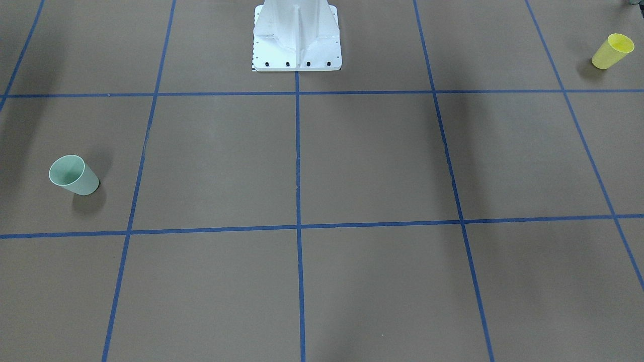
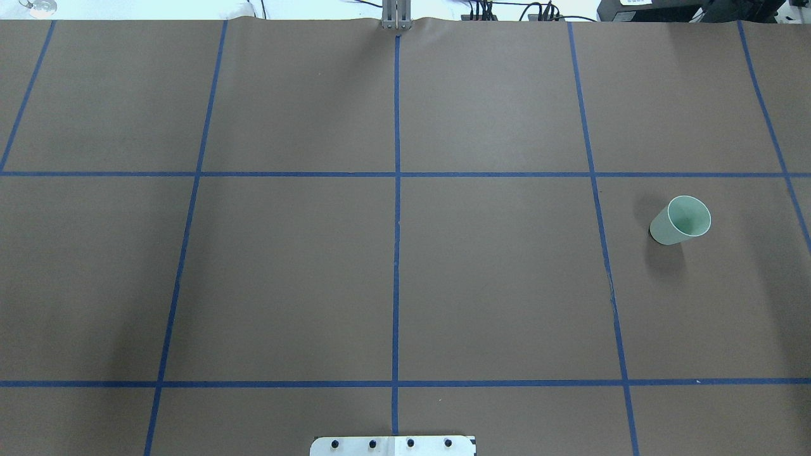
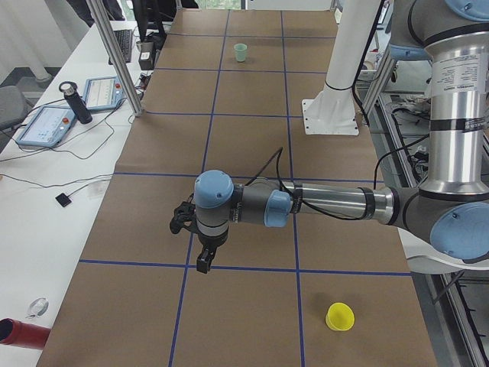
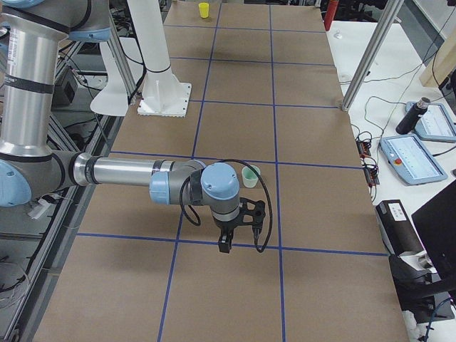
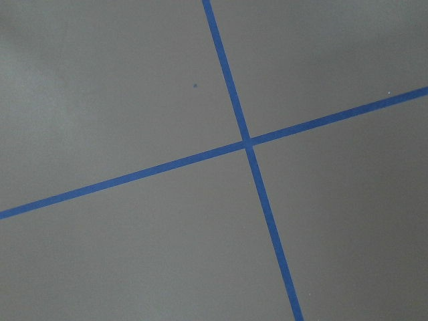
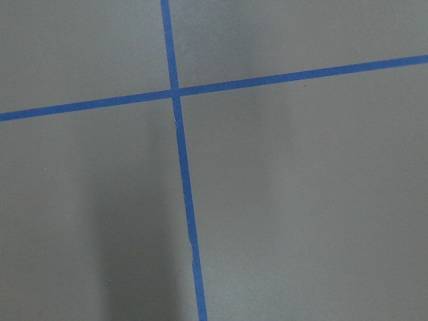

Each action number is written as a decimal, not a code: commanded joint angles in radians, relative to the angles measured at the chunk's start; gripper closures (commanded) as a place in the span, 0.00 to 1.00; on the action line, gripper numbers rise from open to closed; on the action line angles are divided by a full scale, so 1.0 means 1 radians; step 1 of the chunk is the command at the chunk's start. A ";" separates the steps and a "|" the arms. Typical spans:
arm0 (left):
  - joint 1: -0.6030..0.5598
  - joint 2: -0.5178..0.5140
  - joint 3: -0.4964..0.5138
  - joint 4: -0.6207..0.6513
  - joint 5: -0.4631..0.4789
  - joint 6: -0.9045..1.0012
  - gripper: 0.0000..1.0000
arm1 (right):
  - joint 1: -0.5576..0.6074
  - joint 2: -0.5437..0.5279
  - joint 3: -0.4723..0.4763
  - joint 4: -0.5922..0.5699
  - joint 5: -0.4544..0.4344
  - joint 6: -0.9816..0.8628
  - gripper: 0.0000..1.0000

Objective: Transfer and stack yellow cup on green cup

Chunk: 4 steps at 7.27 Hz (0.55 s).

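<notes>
The yellow cup [image 1: 612, 50] stands upright near the table's end on my left, close to the robot's side, and shows as well in the side views [image 3: 339, 316] [image 4: 204, 10]. It lies outside the overhead view. The green cup [image 2: 681, 220] stands upright on my right half [image 1: 73, 175] [image 4: 250, 176]. My left gripper [image 3: 191, 245] hovers over the brown mat, well away from the yellow cup. My right gripper [image 4: 242, 226] hangs a short way from the green cup. Both show only in side views, so I cannot tell open or shut. Each wrist view holds only mat and blue tape.
The white robot pedestal [image 1: 297, 40] stands at the table's middle on the robot's side. Blue tape lines [image 2: 396, 190] grid the brown mat. A side bench carries tablets [image 3: 46, 122], a black bottle [image 3: 76, 102] and cables. Metal posts [image 3: 114, 57] [image 4: 367, 57] rise at the table's far edge.
</notes>
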 commanded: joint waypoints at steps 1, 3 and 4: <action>0.001 0.001 -0.002 -0.001 0.004 -0.003 0.00 | 0.000 -0.002 0.000 0.001 0.002 0.001 0.01; 0.001 0.001 0.001 -0.001 0.001 -0.003 0.00 | 0.000 -0.002 0.000 0.001 0.000 0.001 0.01; 0.001 0.001 0.004 -0.001 0.000 -0.003 0.00 | 0.000 -0.002 0.000 0.001 0.000 0.001 0.01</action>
